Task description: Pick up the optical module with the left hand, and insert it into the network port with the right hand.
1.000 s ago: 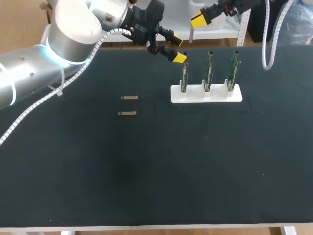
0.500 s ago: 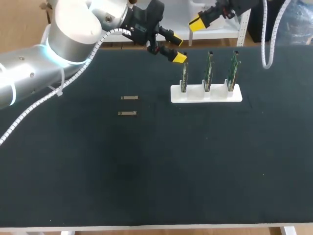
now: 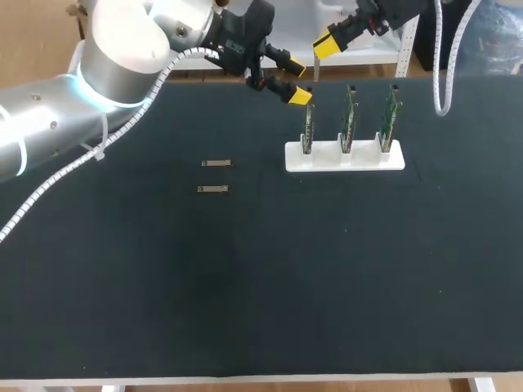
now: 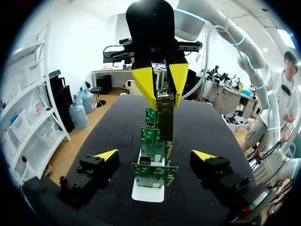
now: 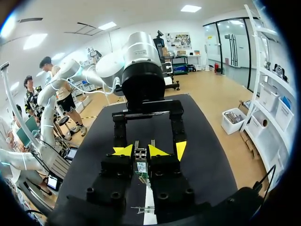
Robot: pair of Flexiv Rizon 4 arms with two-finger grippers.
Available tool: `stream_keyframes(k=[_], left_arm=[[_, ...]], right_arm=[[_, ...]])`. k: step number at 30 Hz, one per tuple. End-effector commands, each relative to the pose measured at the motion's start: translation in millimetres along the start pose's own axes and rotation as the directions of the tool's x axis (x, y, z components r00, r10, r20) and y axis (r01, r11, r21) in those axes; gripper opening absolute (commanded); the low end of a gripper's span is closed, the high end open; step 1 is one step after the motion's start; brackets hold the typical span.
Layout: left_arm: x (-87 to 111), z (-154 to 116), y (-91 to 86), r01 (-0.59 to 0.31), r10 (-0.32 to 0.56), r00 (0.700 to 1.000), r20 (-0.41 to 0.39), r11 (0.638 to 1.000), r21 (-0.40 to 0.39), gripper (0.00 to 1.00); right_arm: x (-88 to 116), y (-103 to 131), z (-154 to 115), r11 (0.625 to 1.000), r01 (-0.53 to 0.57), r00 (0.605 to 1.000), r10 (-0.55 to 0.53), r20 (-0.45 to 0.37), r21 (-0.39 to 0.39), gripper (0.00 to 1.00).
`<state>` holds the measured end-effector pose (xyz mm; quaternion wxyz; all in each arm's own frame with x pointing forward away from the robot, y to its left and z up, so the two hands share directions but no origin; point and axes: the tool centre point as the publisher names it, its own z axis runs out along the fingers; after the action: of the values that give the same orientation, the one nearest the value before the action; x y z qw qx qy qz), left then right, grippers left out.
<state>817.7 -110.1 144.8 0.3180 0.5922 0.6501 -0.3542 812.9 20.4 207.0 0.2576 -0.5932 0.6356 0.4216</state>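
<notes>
Grip: the right pincer (image 3: 325, 46) is clamped on the module (image 4: 165, 113), which hangs from its tips above the far edge of the bench (image 3: 245, 278), just behind the end board (image 3: 309, 128).
Free arm: the left pincer (image 3: 297, 82) stands wide and holds nothing, close beside that same board.
Shift: over the last second the right pincer drifts lower and nearer the boards; the left arm keeps its place.
Meaning: pickup and handover look done, so what remains is seating the module in a board's port.
Spares: two more modules (image 3: 216, 163) lie flat on the bench, well apart from the holder (image 3: 344, 157), unmoved.
</notes>
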Motion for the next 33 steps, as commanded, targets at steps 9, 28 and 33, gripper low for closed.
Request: stream_keyframes(k=[9,28,33], left_arm=[[0.1,0,-0.2,-0.001,0.001,1.000,0.000,1.000,-0.001,1.00],[0.1,0,-0.2,-0.001,0.001,1.000,0.000,1.000,-0.001,1.00],[0.1,0,-0.2,-0.001,0.001,1.000,0.000,1.000,-0.001,1.00]], right_arm=[[2,-20,3,0.999,0.010,1.000,-0.011,-0.027,-0.041,0.00],[8,-31,10,0.992,0.018,0.999,-0.021,-0.023,-0.122,0.00],[9,-32,11,0.988,0.024,0.999,-0.029,-0.030,-0.155,0.00]])
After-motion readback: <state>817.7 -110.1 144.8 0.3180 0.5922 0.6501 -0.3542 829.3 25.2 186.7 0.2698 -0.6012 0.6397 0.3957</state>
